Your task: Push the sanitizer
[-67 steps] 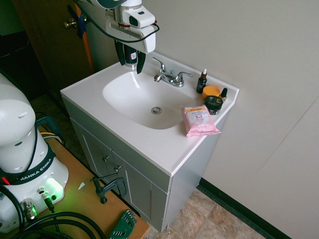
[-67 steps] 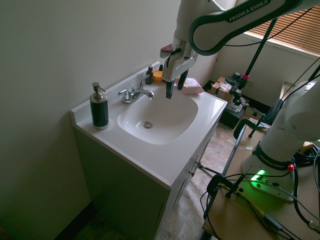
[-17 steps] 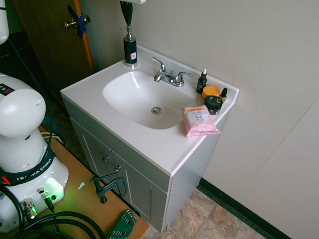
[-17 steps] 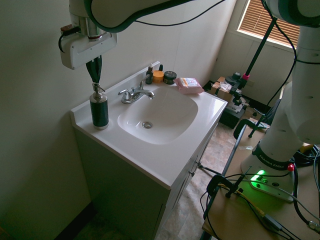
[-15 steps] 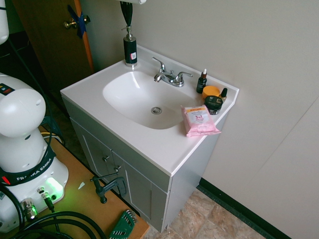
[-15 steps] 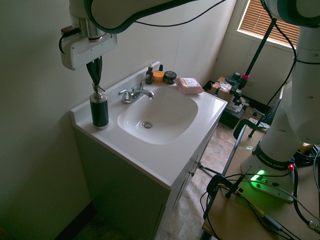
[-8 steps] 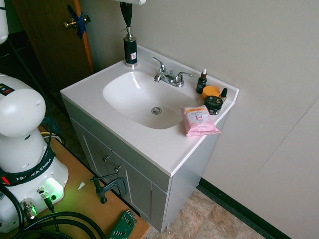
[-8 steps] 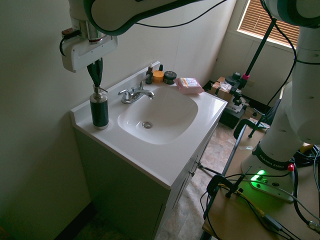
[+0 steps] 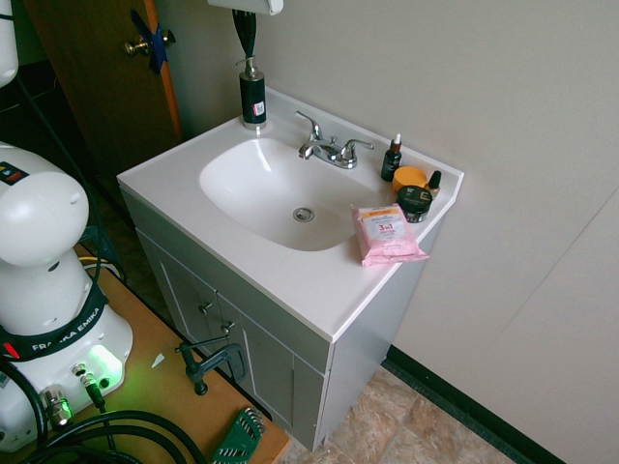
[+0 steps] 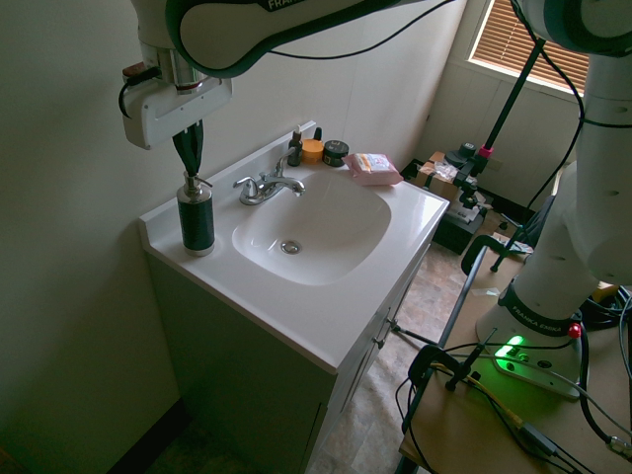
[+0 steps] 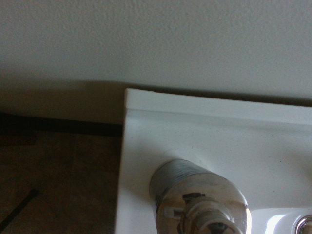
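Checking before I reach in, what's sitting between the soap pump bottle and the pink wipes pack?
In the first exterior view, the faucet and sink basin lie between the bottle and the pack.

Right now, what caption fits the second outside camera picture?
Closed gripper meets the pump of the black sanitizer beside the sink.

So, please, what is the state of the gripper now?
Gripper: closed, fingers together at the pump head of the sanitizer, not gripping it.

Gray vanity (image 9: 242, 319) w/ white top vs. pale wall (image 9: 435, 87); window blinds (image 10: 523, 49) behind.
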### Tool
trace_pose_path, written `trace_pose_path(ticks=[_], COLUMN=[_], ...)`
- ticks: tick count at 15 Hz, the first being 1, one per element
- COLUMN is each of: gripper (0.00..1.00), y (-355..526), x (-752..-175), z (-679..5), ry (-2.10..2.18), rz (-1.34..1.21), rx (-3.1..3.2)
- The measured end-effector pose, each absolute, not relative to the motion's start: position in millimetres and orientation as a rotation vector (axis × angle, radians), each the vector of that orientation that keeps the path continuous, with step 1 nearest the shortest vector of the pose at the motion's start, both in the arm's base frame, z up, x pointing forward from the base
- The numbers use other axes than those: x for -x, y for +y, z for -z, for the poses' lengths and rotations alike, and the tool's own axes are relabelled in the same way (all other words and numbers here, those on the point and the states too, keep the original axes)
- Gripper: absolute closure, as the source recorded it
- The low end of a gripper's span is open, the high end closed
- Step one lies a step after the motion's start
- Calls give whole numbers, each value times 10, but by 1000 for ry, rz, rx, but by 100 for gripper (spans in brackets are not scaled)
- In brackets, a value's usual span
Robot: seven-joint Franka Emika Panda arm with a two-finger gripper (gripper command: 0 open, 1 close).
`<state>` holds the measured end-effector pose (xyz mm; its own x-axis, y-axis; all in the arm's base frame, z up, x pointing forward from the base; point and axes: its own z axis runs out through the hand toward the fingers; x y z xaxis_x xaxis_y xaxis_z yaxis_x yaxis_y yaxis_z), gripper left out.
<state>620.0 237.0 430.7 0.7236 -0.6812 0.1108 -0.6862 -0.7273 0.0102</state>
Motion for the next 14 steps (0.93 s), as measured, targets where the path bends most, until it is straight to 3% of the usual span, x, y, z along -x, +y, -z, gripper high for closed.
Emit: trace_pose_path(ticks=[2,3,6,14], gripper=[100,0,0,0], y=[2283,2191,1809,995], x=[-6193,-6191,-6045,-5116], z=[-4474,-4578,-4783,-4537], ry=[-1177,-1199,-1259,-1336], rz=[-172,-181,-178,-142], rx=[-2879,-2883,-2890,-2851])
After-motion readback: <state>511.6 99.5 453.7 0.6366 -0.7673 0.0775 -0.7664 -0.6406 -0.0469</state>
